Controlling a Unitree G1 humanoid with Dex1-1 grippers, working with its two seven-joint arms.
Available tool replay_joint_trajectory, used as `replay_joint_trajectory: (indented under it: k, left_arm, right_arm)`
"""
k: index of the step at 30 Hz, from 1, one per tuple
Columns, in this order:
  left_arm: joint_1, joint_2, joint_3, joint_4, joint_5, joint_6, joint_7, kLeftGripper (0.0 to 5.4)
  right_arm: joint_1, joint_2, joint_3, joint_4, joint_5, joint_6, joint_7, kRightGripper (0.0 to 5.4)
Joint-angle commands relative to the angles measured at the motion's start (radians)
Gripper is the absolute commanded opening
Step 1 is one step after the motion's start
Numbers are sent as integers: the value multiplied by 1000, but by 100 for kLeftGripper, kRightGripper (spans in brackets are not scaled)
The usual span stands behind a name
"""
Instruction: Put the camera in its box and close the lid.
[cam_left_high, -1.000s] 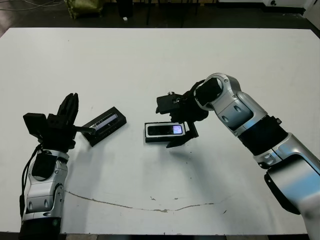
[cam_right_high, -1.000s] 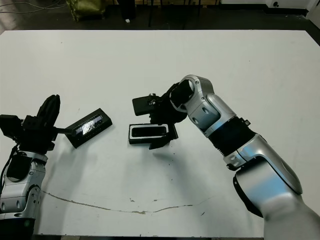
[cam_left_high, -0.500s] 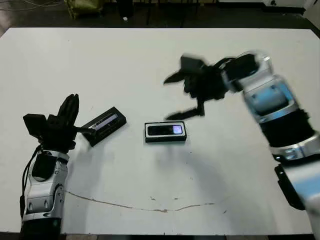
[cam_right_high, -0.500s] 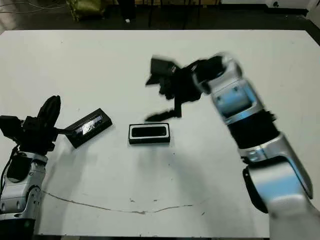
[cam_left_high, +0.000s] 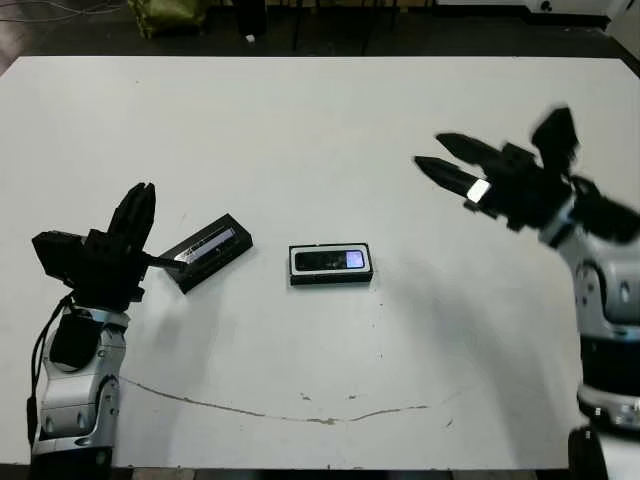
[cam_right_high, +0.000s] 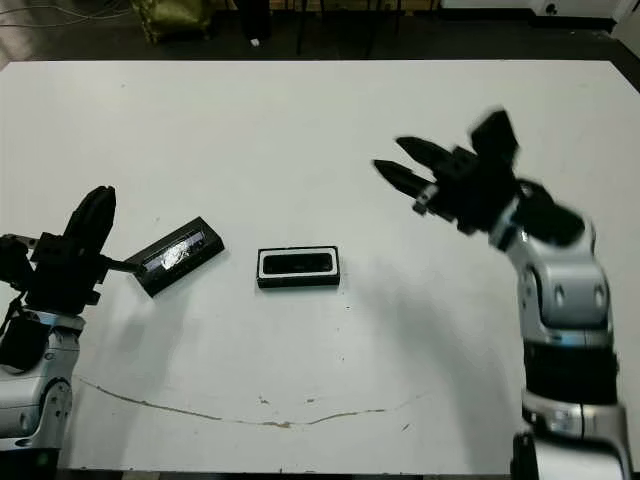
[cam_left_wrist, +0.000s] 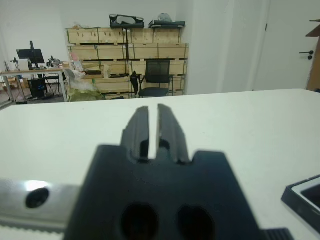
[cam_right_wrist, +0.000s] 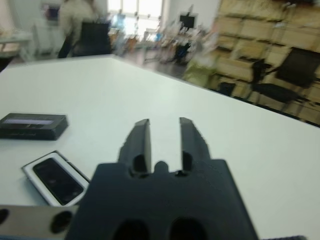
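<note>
**Camera in its box, lid off to one side**

Nearest the robot, the left gripper (cam_left_high: 140, 215) hangs over the white table (cam_left_high: 320, 110) with its two fingers drawn almost together, only a slit between them, gripping nothing. Just to its right lies the lid (cam_left_high: 208, 251), slanted, silvery stripe up. Using the box (cam_left_high: 331, 264) as our marker: the camera (cam_left_high: 333, 261) sits inside it, flat on the white lining, bright patch toward the robot's right. The lid rests to the box's left, apart from it. Farther back and right of the box, the right gripper (cam_left_high: 443, 160) is raised, fingers parted, empty.
</note>
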Motion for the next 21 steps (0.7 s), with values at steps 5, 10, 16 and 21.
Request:
replay_joint_trajectory:
  k: [5,10,16,21]
  left_arm:
    - [13,15,-4,-6,2,28,2,0]
    - [15,16,-6,-12,1,32,2,0]
    - [25,21,-8,-36,15,59,11,0]
    - [26,33,1,-35,5,65,-8,0]
  right_arm:
    - [236,67,-45,-93,8,-135,-172,2]
    - [364,139,-47,-228,77,-174,-267,2]
    - [450,191,-19,-283,47,-214,-366,2]
    - [481,202,19,-342,56,-182,-416,2]
